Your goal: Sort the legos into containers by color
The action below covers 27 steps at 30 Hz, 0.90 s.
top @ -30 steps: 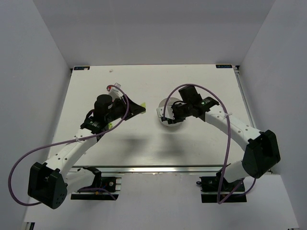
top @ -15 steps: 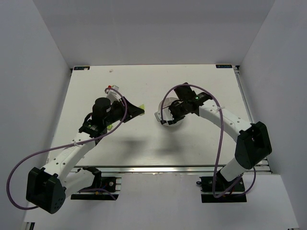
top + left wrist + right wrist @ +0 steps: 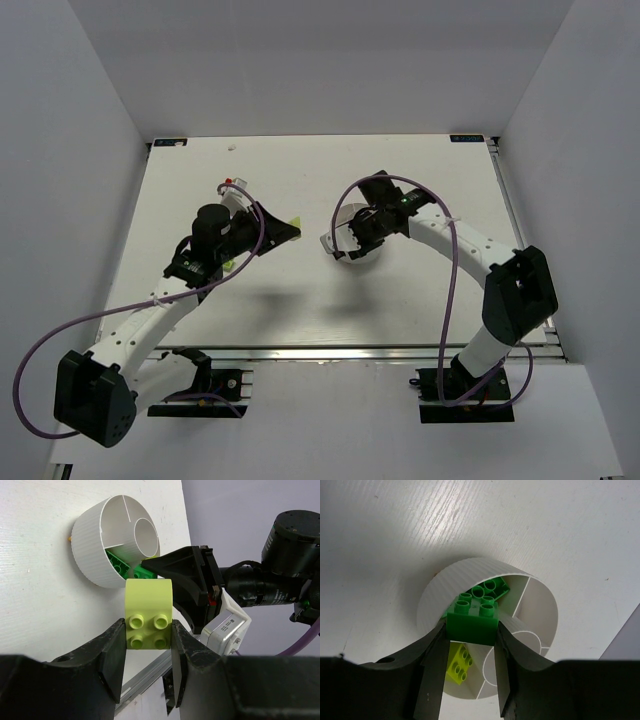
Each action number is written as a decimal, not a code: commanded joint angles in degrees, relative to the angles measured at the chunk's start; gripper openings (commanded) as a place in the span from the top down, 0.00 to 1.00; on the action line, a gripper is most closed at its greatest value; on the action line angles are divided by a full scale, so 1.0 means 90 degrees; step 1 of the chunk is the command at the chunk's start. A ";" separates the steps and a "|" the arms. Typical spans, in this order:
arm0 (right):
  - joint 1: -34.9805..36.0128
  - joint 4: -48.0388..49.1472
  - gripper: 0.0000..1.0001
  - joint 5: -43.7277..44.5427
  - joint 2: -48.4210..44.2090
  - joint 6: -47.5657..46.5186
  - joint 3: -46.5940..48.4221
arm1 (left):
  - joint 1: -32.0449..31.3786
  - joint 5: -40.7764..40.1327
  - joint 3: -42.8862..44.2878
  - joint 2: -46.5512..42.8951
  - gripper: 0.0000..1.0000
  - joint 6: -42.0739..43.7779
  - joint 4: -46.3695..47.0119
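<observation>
My left gripper [image 3: 148,630] is shut on a pale green lego [image 3: 148,614], held above the table just left of the white divided dish [image 3: 92,540]. In the top view this gripper [image 3: 292,229] shows with the brick [image 3: 298,222] at its tip. My right gripper [image 3: 471,636] is shut on a dark green lego [image 3: 472,619] and holds it over the dish's rim [image 3: 451,582]. One wedge holds another dark green lego [image 3: 491,589]. A neighbouring wedge holds a lime lego [image 3: 458,663]. In the top view the right gripper [image 3: 346,243] covers most of the dish [image 3: 352,262].
A small lime piece [image 3: 228,263] shows on the table under the left arm. A tiny orange speck [image 3: 69,538] lies against the dish's outer wall. The right gripper's black body [image 3: 187,577] sits close behind the pale green lego. The table's near edge rail [image 3: 340,350] runs below.
My right gripper has shifted a little to the left over the dish with the dark green lego. My left gripper has stayed almost still.
</observation>
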 commanded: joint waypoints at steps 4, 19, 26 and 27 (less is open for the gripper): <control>-0.0009 -0.0006 0.66 0.0094 0.0151 0.0057 0.0375 | 0.0029 -0.0018 -0.0089 -0.0196 1.00 0.0000 0.0080; -0.0009 0.0307 0.38 0.0192 0.0161 0.0252 0.0287 | 0.0029 -0.0008 -0.0089 -0.0166 0.99 0.0000 0.0090; -0.0009 0.0278 0.38 0.0066 0.0132 0.0370 0.0336 | 0.0029 0.0001 -0.0079 -0.0186 0.99 0.0000 0.0090; -0.0009 0.0278 0.38 0.0026 0.0093 0.0389 0.0345 | 0.0029 0.0011 -0.0079 -0.0186 0.99 -0.0010 0.0100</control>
